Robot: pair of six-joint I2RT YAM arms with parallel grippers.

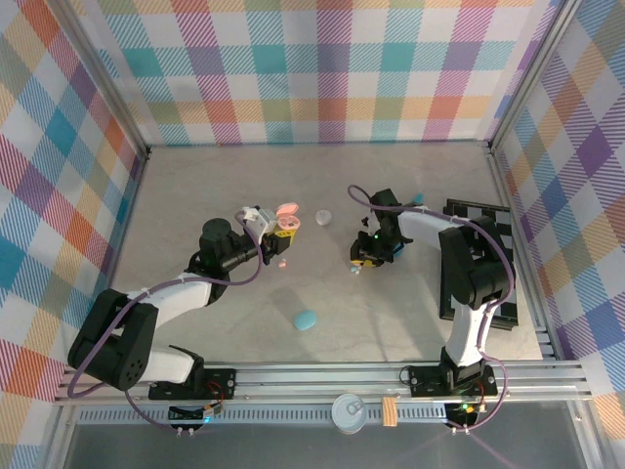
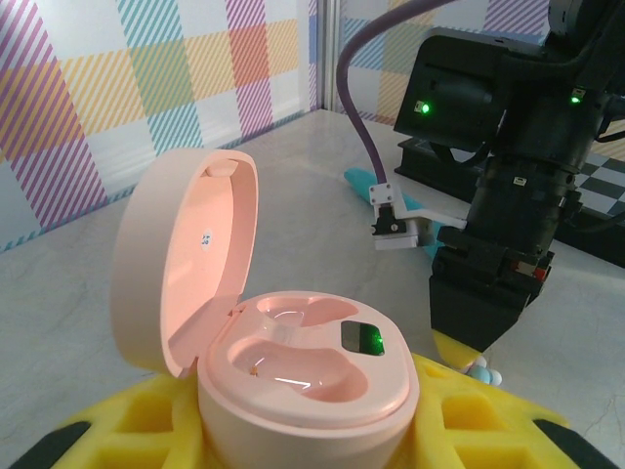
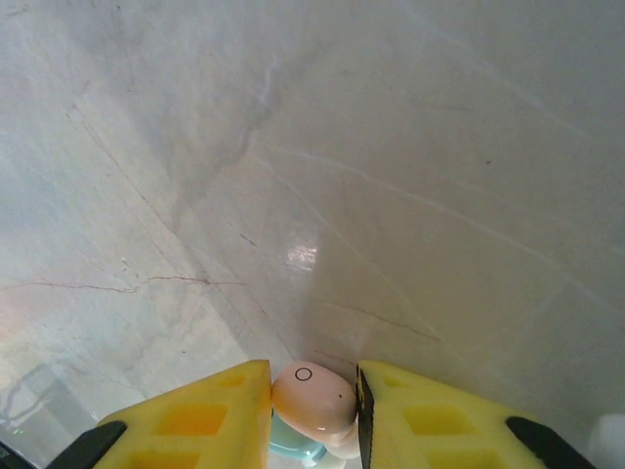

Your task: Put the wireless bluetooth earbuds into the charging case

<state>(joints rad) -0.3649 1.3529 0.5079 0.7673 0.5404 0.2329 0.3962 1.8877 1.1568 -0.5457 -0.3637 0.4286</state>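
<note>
My left gripper is shut on the pink charging case, which sits upright between the yellow fingers. Its lid stands open and both wells look empty; a green light glows on the rim. My right gripper points down at the table just right of the case, also seen as the right gripper from above. Its yellow pads press both sides of a pink earbud. A teal earbud lies under it. Another small pink earbud lies on the table below the case.
A teal pebble case lies near the front middle. A white round piece sits right of the pink case, and a teal piece lies farther back right. A black-framed checkered board lies along the right edge.
</note>
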